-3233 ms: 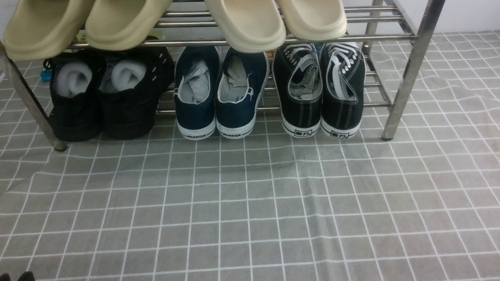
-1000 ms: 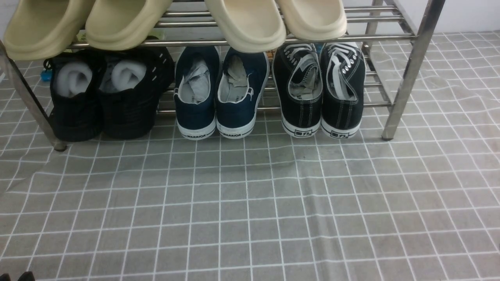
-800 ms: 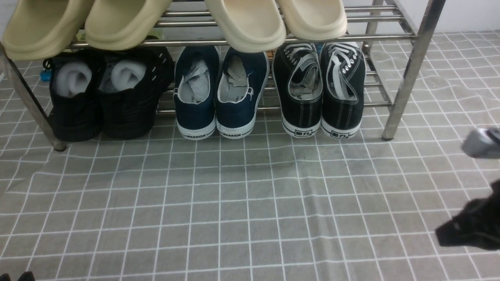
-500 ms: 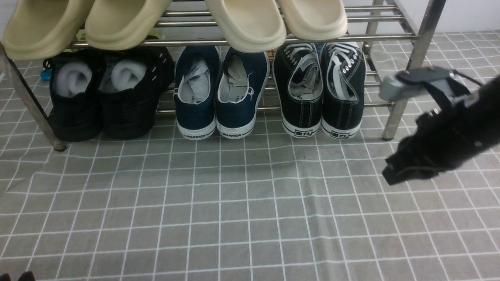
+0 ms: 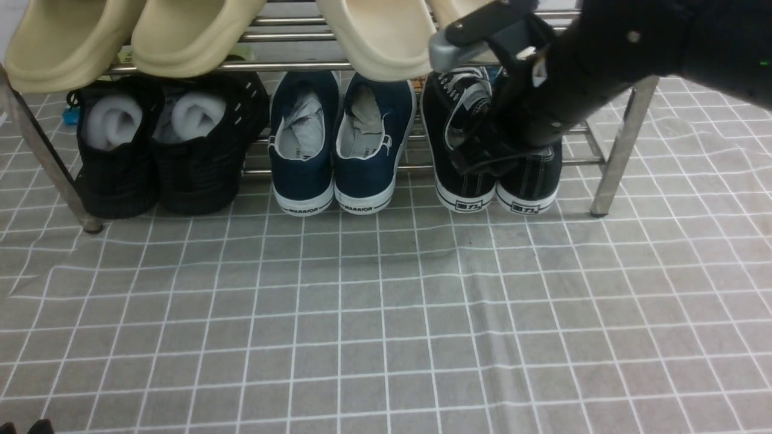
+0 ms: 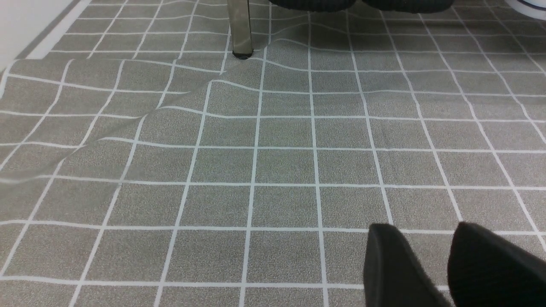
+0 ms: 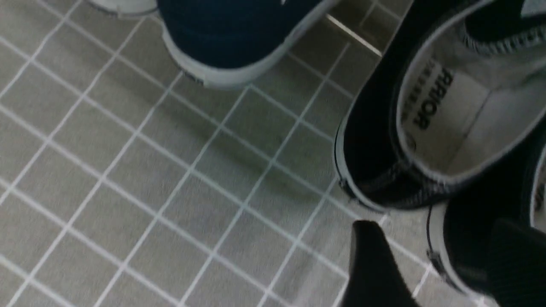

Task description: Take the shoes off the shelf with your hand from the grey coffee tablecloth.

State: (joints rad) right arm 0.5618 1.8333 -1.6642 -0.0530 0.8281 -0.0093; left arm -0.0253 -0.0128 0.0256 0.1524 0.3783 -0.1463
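The black canvas shoes (image 5: 464,181) with white soles stand on the lower tier of the silver steel shelf (image 5: 624,138), at its right end, heels toward me. My right gripper (image 5: 482,160) hangs over their heels, covering much of the right shoe. In the right wrist view the gripper (image 7: 435,226) is open; one fingertip (image 7: 367,247) is over the grey grid tablecloth (image 7: 128,170), the other over the nearer shoe's heel (image 7: 469,238). The other shoe's (image 7: 375,162) opening shows beside it. My left gripper (image 6: 426,226) is open and empty above the tablecloth (image 5: 386,313).
Navy sneakers (image 5: 338,144) sit in the middle of the lower tier and all-black knit shoes (image 5: 163,157) at its left. Beige slippers (image 5: 199,30) lie on the top tier, the rightmost partly hidden by my right arm. A shelf leg (image 6: 241,30) stands ahead of the left gripper.
My right arm has come in from the right edge and swung up and left, from open cloth to over the black canvas shoes. The shoes and left gripper have not moved.
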